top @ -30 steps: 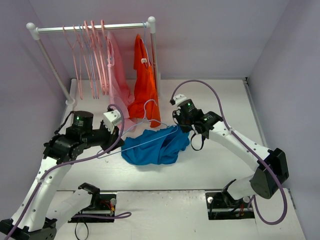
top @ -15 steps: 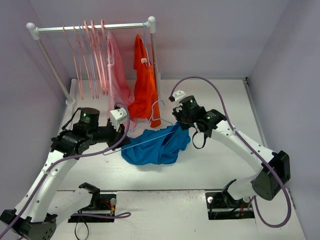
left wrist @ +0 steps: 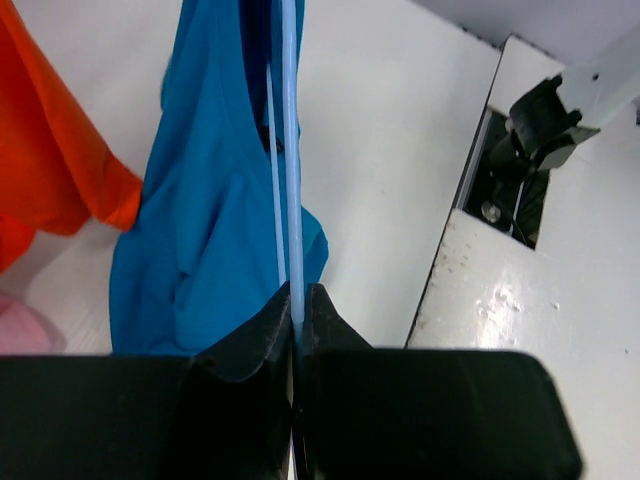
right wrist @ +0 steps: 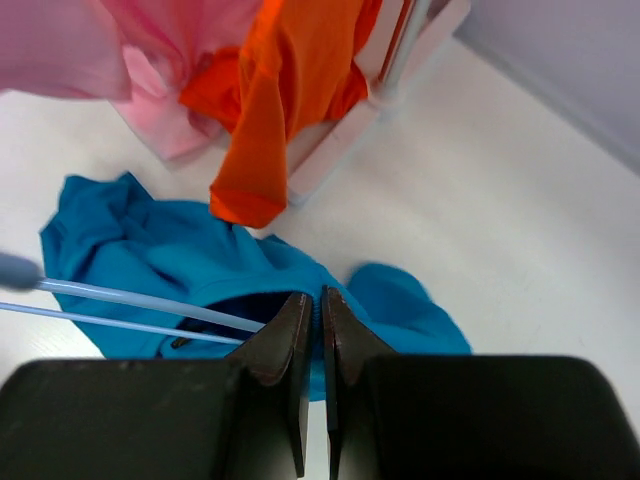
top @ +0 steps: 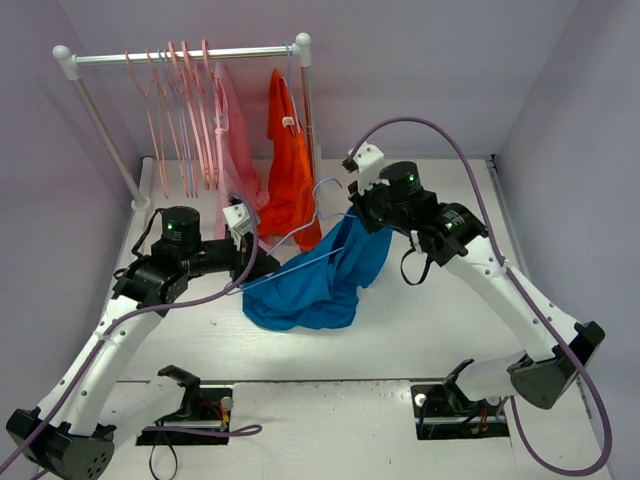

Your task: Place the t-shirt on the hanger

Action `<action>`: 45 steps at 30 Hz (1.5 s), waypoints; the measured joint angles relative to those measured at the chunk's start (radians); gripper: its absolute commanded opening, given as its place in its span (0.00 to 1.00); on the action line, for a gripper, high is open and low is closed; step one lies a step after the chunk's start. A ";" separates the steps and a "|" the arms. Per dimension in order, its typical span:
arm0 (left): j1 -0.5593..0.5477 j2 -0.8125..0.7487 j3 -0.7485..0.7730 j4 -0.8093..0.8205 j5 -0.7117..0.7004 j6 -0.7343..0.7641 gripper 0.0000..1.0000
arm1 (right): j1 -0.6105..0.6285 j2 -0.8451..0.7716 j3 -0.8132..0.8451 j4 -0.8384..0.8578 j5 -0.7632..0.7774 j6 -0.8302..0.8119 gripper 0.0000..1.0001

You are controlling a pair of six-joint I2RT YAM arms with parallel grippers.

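The bright blue t-shirt [top: 322,283] hangs from my right gripper [top: 353,223], its lower part heaped on the table. That gripper is shut on a fold of the t-shirt [right wrist: 400,305] near its opening. The thin pale blue hanger [top: 300,266] runs slantwise through the cloth, its hook raised near the orange garment. My left gripper [top: 267,266] is shut on the hanger's bar [left wrist: 291,200] at its left end, beside the t-shirt [left wrist: 200,230]. In the right wrist view two hanger bars [right wrist: 130,300] pass into the shirt's opening left of my right gripper [right wrist: 322,303].
A white clothes rack [top: 180,55] stands at the back left with several pink hangers [top: 185,120], a pale pink garment [top: 235,150] and an orange garment [top: 290,165]. Purple walls close in the left, back and right. The arms' base plates lie along the near edge.
My right gripper has risen and moved slightly back, lifting the t-shirt's upper edge off the table. My left gripper has moved right with the hanger, tilting it up.
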 measured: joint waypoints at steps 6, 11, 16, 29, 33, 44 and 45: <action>0.000 0.012 0.000 0.197 0.025 -0.104 0.00 | -0.005 0.000 0.156 -0.023 -0.031 -0.015 0.05; -0.011 0.079 0.052 0.333 0.048 -0.172 0.00 | 0.000 0.009 0.301 -0.028 -0.056 -0.022 0.05; -0.048 0.144 0.117 0.428 0.043 -0.202 0.00 | 0.026 0.046 0.415 -0.020 -0.076 -0.023 0.04; -0.085 0.192 -0.131 0.785 -0.028 -0.352 0.00 | 0.053 0.057 0.273 0.004 0.027 -0.044 0.11; -0.090 0.202 -0.227 0.934 -0.044 -0.407 0.00 | 0.053 0.057 0.234 -0.002 0.042 -0.046 0.14; -0.092 0.262 -0.300 1.200 -0.065 -0.499 0.00 | 0.010 0.055 0.223 0.008 0.046 -0.048 0.34; -0.092 0.269 -0.301 1.214 -0.066 -0.505 0.00 | 0.005 0.055 0.223 0.008 0.044 -0.048 0.36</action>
